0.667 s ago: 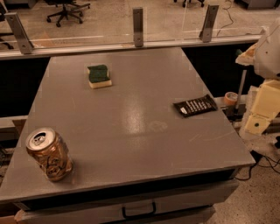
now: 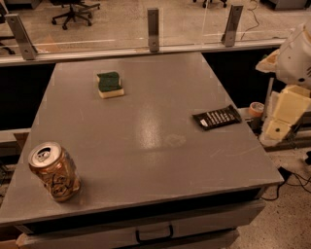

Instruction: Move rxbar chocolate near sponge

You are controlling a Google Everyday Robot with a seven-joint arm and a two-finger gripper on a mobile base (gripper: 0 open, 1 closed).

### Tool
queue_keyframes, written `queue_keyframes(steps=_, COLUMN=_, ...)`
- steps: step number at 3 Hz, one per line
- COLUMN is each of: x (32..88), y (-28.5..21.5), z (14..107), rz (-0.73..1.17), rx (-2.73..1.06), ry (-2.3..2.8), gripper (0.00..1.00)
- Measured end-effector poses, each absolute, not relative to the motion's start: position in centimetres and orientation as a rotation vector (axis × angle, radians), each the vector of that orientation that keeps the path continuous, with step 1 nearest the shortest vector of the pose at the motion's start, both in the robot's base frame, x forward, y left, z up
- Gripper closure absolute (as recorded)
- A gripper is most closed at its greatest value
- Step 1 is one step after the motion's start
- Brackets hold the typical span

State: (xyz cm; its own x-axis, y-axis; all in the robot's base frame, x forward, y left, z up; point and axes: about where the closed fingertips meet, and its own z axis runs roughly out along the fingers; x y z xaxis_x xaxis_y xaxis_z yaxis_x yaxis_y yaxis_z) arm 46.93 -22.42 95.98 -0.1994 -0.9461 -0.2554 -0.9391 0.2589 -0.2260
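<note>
Well in front of the sponge (image 2: 110, 84) and to its left, a tan soda can (image 2: 53, 171) stands upright. The rxbar chocolate (image 2: 216, 117) lies flat, well apart from the sponge, to its right and a bit nearer. Further right of the sponge, past the edge of the gray table (image 2: 146, 160), hangs the gripper (image 2: 276, 130). It is open. Nothing but the gripper has moved since a moment ago, so the job has not really started. The table is smooth and shiny. Behind the sponge are a glass wall (image 2: 194, 24) and an office chair (image 2: 73, 9).
</note>
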Motion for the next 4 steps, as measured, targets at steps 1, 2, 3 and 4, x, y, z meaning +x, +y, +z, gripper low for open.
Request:
queue_keyframes(steps=1, x=51.6, y=-23.9, z=93.1, rz=0.055, rx=-1.699, ry=2.161, gripper=0.00)
queue_keyframes(steps=2, x=55.2, y=-24.5, z=89.9, rz=0.142, rx=-1.676, ry=2.134, gripper=0.00)
queue_keyframes(steps=3, x=57.0, y=-23.8, z=87.1, rz=0.241, rx=-1.678, ry=2.083, gripper=0.00)
queue_keyframes(steps=4, x=58.2, y=-22.6, z=84.9, rz=0.323, rx=-1.686, ry=2.055, gripper=0.00)
